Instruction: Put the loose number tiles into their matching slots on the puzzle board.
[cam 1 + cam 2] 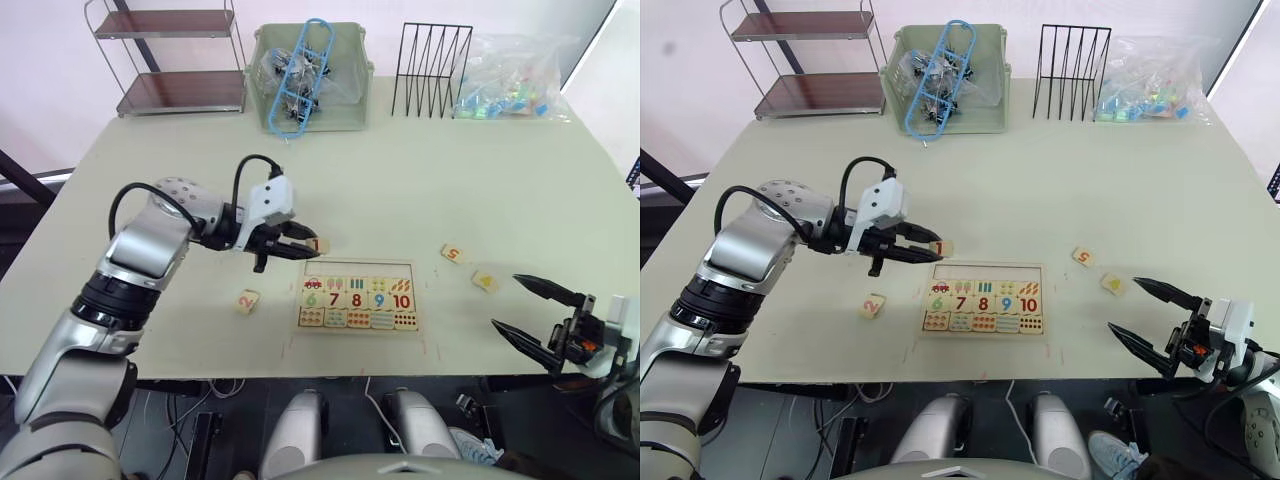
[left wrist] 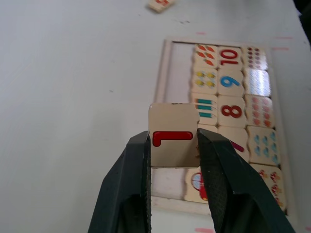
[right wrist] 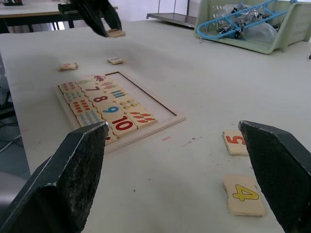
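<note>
The left gripper (image 2: 172, 145) pinches the number 1 tile (image 2: 173, 136) between its two black fingers, holding it in the air just above the far-left corner of the puzzle board (image 1: 415, 327), a little left of centre in the left eye view. The board's far row of slots (image 2: 177, 73) looks bare, while the rows of pictures, of 6 to 10 and of dots are filled, so I judge that none of the five loose tiles is seated yet and this is the first on its way. The 2 tile (image 1: 248, 301) lies on the table left of the board; the 5 tile (image 1: 453, 253) and the 4 tile (image 1: 485, 281) lie to its right; one more loose tile (image 3: 115, 60) lies beyond the board in the right wrist view, its digit too small to read. The right gripper (image 1: 525, 305) hangs at lower right, fingers spread wide and empty. The pale table (image 1: 400, 170) carries a green basket (image 1: 355, 110), a black wire rack (image 1: 430, 70), a plastic bag (image 1: 515, 75) and a small shelf (image 1: 175, 60) along the top of the frame.
</note>
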You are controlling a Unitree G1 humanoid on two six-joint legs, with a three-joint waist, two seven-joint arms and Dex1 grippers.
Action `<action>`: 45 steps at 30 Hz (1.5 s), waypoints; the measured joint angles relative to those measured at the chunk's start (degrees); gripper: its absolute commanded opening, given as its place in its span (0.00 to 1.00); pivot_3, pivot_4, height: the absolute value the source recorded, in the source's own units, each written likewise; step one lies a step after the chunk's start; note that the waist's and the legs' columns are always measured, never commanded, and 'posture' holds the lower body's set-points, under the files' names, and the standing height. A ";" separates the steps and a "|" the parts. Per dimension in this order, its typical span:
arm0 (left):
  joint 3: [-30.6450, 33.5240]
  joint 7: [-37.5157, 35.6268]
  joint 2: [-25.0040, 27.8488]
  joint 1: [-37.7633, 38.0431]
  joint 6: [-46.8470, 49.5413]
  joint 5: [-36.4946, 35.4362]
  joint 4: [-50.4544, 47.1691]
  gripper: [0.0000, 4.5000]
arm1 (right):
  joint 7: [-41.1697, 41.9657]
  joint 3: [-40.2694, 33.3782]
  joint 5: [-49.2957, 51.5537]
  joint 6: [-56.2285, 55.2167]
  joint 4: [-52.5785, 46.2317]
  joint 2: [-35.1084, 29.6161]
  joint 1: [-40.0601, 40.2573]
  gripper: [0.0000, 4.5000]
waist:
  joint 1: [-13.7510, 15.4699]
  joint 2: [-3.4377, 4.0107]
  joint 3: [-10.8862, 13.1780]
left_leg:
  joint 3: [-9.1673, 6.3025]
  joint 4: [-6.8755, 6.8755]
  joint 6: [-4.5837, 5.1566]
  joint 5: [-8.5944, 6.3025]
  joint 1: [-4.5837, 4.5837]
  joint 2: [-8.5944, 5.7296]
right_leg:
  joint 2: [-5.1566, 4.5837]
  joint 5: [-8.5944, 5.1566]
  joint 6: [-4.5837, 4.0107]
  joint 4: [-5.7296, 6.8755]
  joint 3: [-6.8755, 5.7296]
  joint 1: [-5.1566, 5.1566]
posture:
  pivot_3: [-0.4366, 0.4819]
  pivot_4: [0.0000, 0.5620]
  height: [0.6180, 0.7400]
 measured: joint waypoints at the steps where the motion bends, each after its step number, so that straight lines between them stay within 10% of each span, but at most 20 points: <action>1: -0.98 -0.45 0.00 -0.32 -0.72 1.16 0.91 0.20 | -0.31 0.00 0.00 -0.05 -0.43 0.10 0.26 1.00 | 0.07 0.00 0.00 | 0.00 0.02 0.00 0.00 0.00 -0.01 | 0.00 0.00 0.00 0.01 0.00 0.00 | 0.48 0.27 1.00; 45: -8.13 -9.96 -8.68 -8.51 -9.51 18.63 18.27 0.20 | -1.23 0.71 -1.18 -1.06 -2.07 -0.59 2.06 1.00 | 0.10 0.00 0.00 | -0.05 0.42 0.13 -0.08 -0.21 -0.05 | 0.02 0.07 0.10 0.04 -0.03 0.00 | 0.48 0.27 1.00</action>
